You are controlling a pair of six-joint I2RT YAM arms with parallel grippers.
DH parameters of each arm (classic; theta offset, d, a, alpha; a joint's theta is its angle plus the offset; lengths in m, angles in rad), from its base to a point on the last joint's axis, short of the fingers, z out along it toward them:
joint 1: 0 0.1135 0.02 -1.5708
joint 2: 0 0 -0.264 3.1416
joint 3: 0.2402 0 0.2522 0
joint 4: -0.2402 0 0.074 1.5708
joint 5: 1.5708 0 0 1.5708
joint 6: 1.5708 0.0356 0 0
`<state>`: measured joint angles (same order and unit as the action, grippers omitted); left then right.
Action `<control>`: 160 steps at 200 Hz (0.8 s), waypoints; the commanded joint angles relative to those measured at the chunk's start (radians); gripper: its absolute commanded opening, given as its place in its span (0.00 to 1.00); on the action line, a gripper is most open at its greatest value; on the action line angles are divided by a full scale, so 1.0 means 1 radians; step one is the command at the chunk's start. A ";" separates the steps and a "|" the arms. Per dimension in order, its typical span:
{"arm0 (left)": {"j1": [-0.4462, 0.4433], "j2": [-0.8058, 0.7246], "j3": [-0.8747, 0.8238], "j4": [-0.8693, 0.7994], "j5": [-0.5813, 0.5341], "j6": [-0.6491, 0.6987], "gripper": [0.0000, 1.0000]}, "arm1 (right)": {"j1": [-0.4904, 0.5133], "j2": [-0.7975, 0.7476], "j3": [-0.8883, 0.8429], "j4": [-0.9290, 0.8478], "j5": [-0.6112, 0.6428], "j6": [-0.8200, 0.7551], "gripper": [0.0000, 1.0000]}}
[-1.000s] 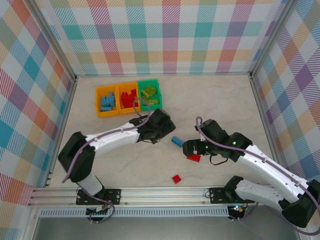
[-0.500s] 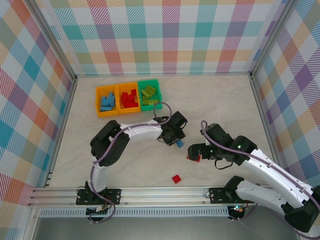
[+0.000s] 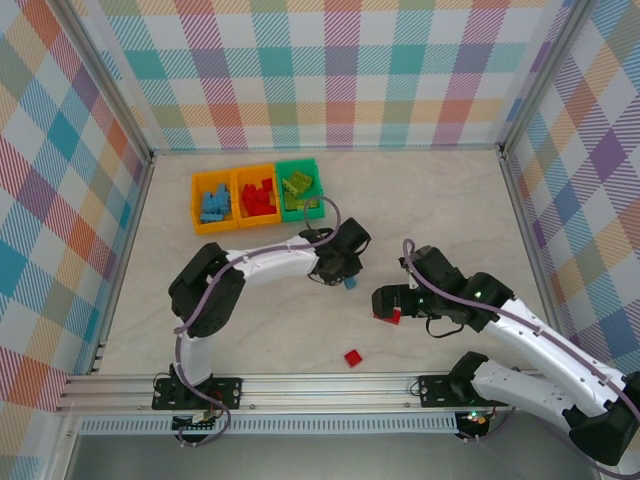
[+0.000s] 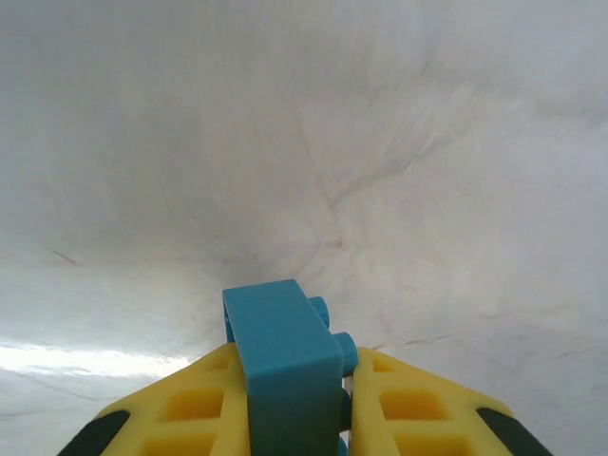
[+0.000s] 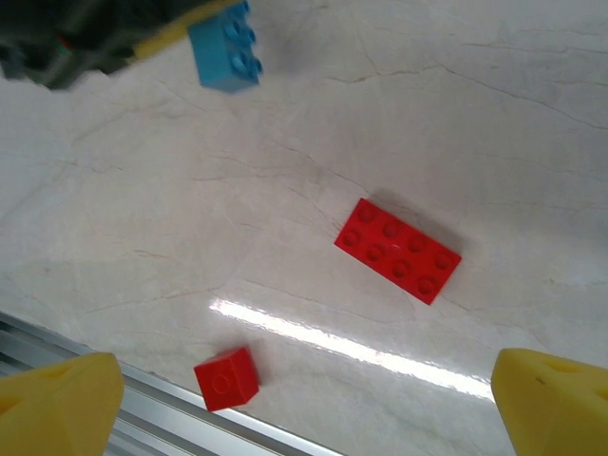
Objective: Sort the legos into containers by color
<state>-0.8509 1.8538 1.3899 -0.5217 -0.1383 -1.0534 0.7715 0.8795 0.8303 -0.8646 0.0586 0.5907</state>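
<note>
Left hand (image 3: 345, 272) clamps blue brick (image 4: 285, 366); blue-brick orange bin (image 3: 197, 205) lies far-left of it. Right hand (image 5: 306, 380) spread open above long red brick (image 5: 397, 250), lying diagonal.

There are no words, numbers or signs to read here — not on the legos (image 5: 397, 250), the containers (image 3: 215, 229) or the checked walls (image 3: 330, 70).

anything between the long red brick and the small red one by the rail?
No. Bare tabletop between the long red brick and small red brick, per right wrist view.
</note>
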 commanded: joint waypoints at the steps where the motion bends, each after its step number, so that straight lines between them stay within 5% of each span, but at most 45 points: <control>1: 0.106 -0.178 -0.015 -0.078 -0.197 0.133 0.12 | -0.005 -0.012 -0.014 0.094 -0.030 0.018 1.00; 35: 0.339 -0.301 -0.031 -0.110 -0.317 0.244 0.12 | -0.006 -0.009 -0.029 0.159 -0.020 0.017 1.00; 74: 0.589 -0.277 -0.026 -0.081 -0.350 0.227 0.12 | -0.006 0.003 -0.043 0.197 -0.028 0.014 1.00; 139: 0.770 0.018 0.154 -0.084 -0.271 0.208 0.23 | -0.006 -0.038 -0.091 0.227 0.003 0.032 1.00; 160: 0.783 0.062 0.191 -0.088 -0.263 0.210 0.35 | -0.008 -0.051 -0.096 0.219 0.010 0.037 1.00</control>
<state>-0.0933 1.8935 1.5146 -0.5770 -0.4187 -0.8463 0.7715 0.8558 0.7441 -0.6701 0.0521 0.6071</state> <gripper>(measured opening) 0.281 0.996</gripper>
